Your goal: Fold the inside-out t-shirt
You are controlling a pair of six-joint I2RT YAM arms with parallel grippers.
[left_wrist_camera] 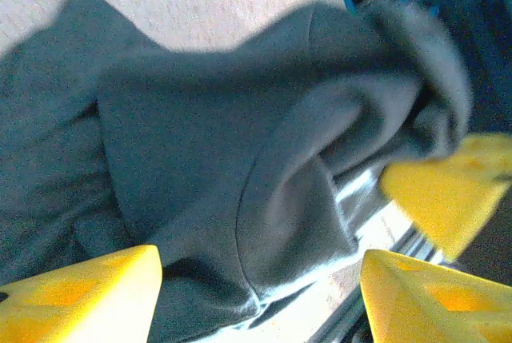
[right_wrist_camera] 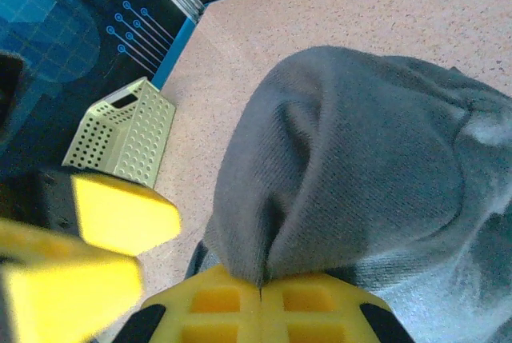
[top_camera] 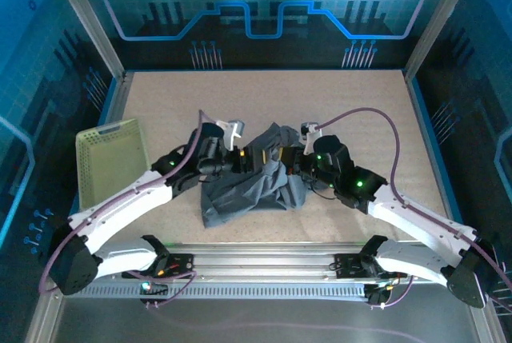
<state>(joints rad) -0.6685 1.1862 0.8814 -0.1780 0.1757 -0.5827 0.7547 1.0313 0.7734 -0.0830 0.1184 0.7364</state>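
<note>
The inside-out t-shirt (top_camera: 248, 187) is a dark slate-grey crumpled heap at the middle of the table, between both arms. My right gripper (right_wrist_camera: 262, 287) is shut on a raised fold of the t-shirt (right_wrist_camera: 360, 167), and the cloth bunches up out of the closed jaws. It meets the heap from the right (top_camera: 291, 161). My left gripper (left_wrist_camera: 260, 299) stands open over the t-shirt (left_wrist_camera: 200, 135), with loose fabric lying between its yellow fingers (left_wrist_camera: 80, 295) but not pinched. It reaches the heap from the left (top_camera: 246, 157). The right gripper's yellow fingers (left_wrist_camera: 452, 191) show close by.
A pale yellow-green mesh basket (top_camera: 112, 159) sits at the table's left edge, also seen in the right wrist view (right_wrist_camera: 124, 135). Bare speckled tabletop (top_camera: 336, 103) lies behind the shirt. A metal rail (top_camera: 264, 259) runs along the near edge.
</note>
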